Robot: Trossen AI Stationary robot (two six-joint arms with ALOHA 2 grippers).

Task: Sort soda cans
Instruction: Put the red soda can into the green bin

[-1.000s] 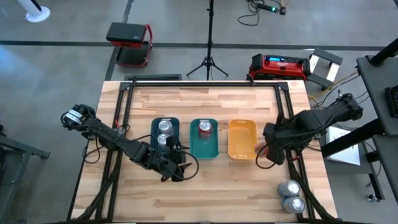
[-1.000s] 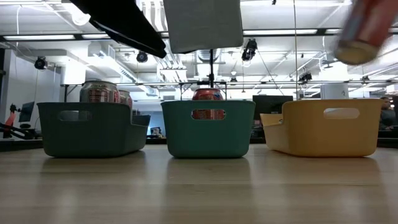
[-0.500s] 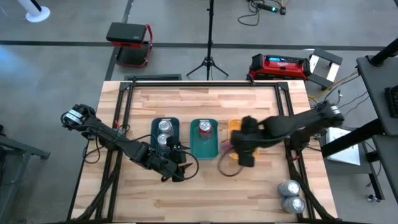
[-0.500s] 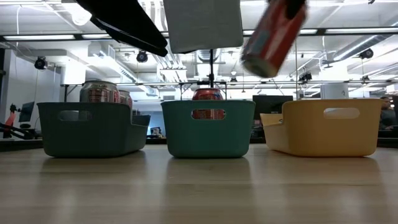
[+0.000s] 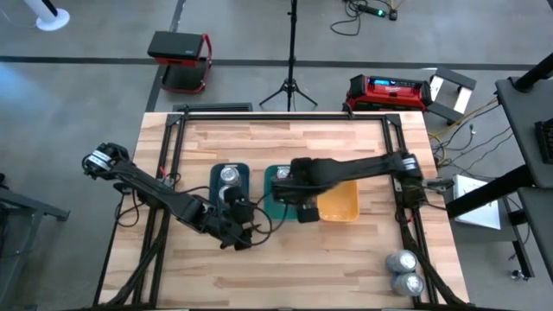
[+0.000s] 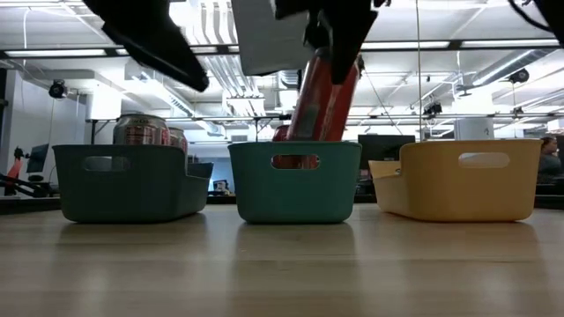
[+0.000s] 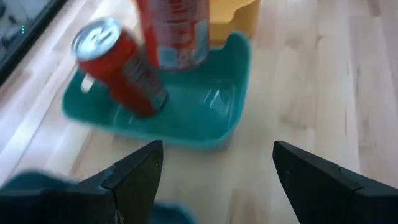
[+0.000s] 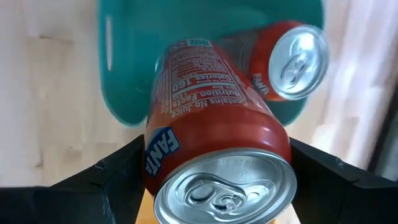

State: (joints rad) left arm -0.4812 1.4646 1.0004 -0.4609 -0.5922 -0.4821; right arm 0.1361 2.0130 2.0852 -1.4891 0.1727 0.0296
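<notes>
My right gripper (image 5: 295,192) hangs over the green tray (image 5: 271,207), shut on a red soda can (image 6: 324,95). A second red can (image 7: 121,67) stands in that tray, close beside the held one. Two silver cans (image 5: 228,175) stand in the dark teal tray (image 5: 214,177) on the left. The orange tray (image 5: 341,203) is to the right. Two more silver cans (image 5: 402,262) stand near the table's near right corner. My left gripper (image 7: 217,180) is open by the dark teal tray's near right corner, holding nothing. My right gripper pinches the red can's body (image 8: 186,124) between its two fingers (image 8: 118,180), one on each side, near the can's top end. The fingers come from above, slanting down. The can is tilted and its lower end (image 6: 304,132) dips behind the green tray's rim; whether it touches the floor is hidden.
The three trays stand in a row at the table's middle. A black frame (image 5: 173,130) runs along the table's far, left and right sides. Bare wood lies in front of the trays.
My right gripper has carried the red can from beyond the orange tray's right end toward the table's left, across the orange tray to the green tray. It has come down, so the can's lower end is now inside the green tray's rim.
</notes>
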